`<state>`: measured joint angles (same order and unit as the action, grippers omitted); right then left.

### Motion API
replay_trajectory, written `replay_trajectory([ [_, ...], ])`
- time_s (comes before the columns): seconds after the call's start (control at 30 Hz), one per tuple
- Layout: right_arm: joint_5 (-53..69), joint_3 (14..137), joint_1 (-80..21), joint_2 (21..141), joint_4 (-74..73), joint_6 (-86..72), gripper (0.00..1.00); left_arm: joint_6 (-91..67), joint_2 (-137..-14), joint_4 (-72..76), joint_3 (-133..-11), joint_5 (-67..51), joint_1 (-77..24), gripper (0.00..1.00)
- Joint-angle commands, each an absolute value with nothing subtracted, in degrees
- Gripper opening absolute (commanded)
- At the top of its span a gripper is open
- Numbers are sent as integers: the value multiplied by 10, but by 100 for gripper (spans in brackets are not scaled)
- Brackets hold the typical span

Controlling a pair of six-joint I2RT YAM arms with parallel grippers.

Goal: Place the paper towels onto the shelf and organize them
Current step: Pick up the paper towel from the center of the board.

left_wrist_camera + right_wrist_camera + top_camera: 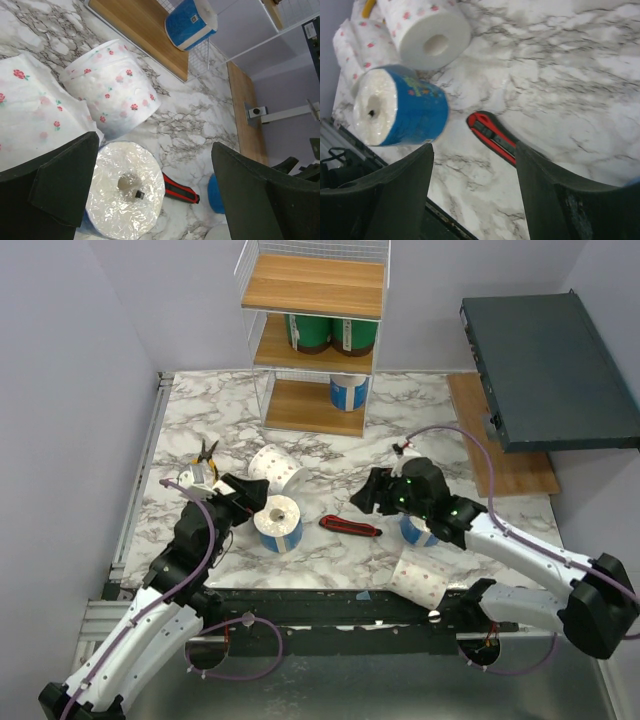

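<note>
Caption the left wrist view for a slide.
Open left end effector facing an upright blue-wrapped paper towel roll beside a white rose-dotted roll.

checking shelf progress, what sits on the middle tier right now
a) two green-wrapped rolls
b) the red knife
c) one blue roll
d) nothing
a, two green-wrapped rolls stand side by side on the middle tier of the shelf, while the one blue roll sits on the bottom tier.

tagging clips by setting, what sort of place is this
Likely a robotics lab test cell, not a home: grey partition walls box in a marble-patterned tabletop, two black-and-white robot arms are mounted at its near edge, and a white wire rack with wooden tiers holds green-wrapped paper towel rolls.
</note>
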<state>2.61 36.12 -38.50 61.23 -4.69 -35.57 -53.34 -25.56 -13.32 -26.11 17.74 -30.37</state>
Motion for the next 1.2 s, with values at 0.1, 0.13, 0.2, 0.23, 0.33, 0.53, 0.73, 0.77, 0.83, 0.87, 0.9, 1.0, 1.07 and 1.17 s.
replay_trajectory([
  [0.1,-13,494,-488,742,-52,-326,71,-499,-230,-177,-250,212,-299,98],
  [0.13,-10,509,-496,760,-54,-322,72,-502,-228,-187,-252,220,-299,98],
  [0.2,-11,544,-513,797,-69,-315,73,-501,-222,-199,-253,227,-299,98],
  [0.23,-16,563,-522,814,-79,-309,74,-499,-219,-202,-253,230,-299,98],
  [0.33,-56,603,-539,866,-109,-319,77,-497,-204,-206,-245,236,-298,98],
  [0.53,-20,643,-543,922,-117,-324,79,-503,-177,-206,-223,239,-298,98],
  [0.73,-13,683,-556,959,-131,-319,82,-501,-166,-205,-213,228,-298,98],
  [0.77,-10,688,-558,963,-131,-320,82,-500,-165,-206,-214,227,-298,98],
  [0.83,-4,695,-560,971,-128,-320,82,-501,-160,-208,-213,227,-298,98],
  [0.87,-4,699,-561,976,-128,-321,82,-501,-158,-208,-211,227,-298,98],
  [0.9,-4,702,-563,979,-129,-320,82,-501,-155,-208,-209,226,-298,98],
  [1.0,19,707,-570,992,-133,-313,82,-506,-142,-221,-210,238,-298,97],
  [1.07,19,708,-576,996,-134,-308,82,-508,-130,-224,-206,244,-298,97],
  [1.17,20,712,-582,1006,-139,-305,81,-508,-110,-219,-196,245,-298,97],
])
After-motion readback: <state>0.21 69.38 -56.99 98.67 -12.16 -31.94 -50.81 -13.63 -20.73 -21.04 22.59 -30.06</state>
